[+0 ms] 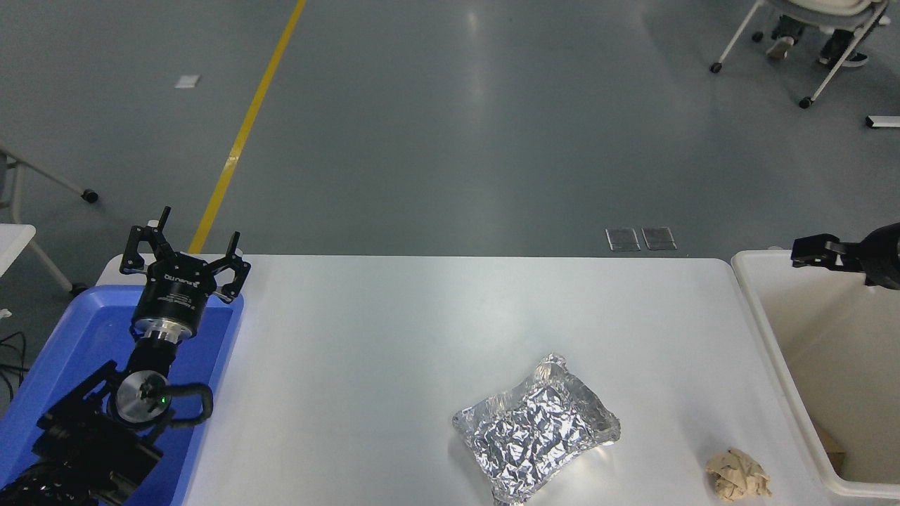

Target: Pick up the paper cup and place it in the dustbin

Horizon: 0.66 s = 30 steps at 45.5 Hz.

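The paper cup is out of view; none shows on the table or in the visible part of the bin. The dustbin (777, 351), a large cream plastic bin with a thick rim, stands at the table's right end and runs off the picture's right edge. My right gripper (815, 251) reaches in from the right edge, hovering over the bin's far rim with nothing seen in it. My left gripper (186, 242) is parked open at the lower left, above the far end of the blue tray (84, 337).
Crumpled silver foil (538, 429) lies on the white table (422, 316) at front centre-right. A crumpled tan paper ball (738, 476) sits near the front edge beside the bin. A person's feet under a wheeled chair (808, 42) show at top right.
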Available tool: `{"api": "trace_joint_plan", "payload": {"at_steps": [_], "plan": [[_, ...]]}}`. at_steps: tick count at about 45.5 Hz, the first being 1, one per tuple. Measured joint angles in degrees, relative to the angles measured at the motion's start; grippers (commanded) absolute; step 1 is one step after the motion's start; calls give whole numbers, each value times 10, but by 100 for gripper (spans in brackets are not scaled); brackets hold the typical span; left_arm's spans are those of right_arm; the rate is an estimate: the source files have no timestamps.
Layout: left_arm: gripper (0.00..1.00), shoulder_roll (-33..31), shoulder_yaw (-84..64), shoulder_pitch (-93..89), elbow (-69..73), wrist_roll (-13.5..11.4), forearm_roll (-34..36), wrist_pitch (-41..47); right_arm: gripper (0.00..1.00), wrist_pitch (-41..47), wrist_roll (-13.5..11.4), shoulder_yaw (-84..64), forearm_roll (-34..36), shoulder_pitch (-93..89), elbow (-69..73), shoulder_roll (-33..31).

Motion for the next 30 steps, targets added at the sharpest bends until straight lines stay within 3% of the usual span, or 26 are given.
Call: {"api": "trace_joint_plan", "payload": {"at_steps": [13, 30], "plan": [[100, 0, -1, 1, 0, -1, -1, 2, 100, 64, -2, -18, 144, 112, 64, 187], [100, 0, -1, 1, 0, -1, 0, 2, 100, 80, -3, -14, 196, 152, 72, 275]]}}
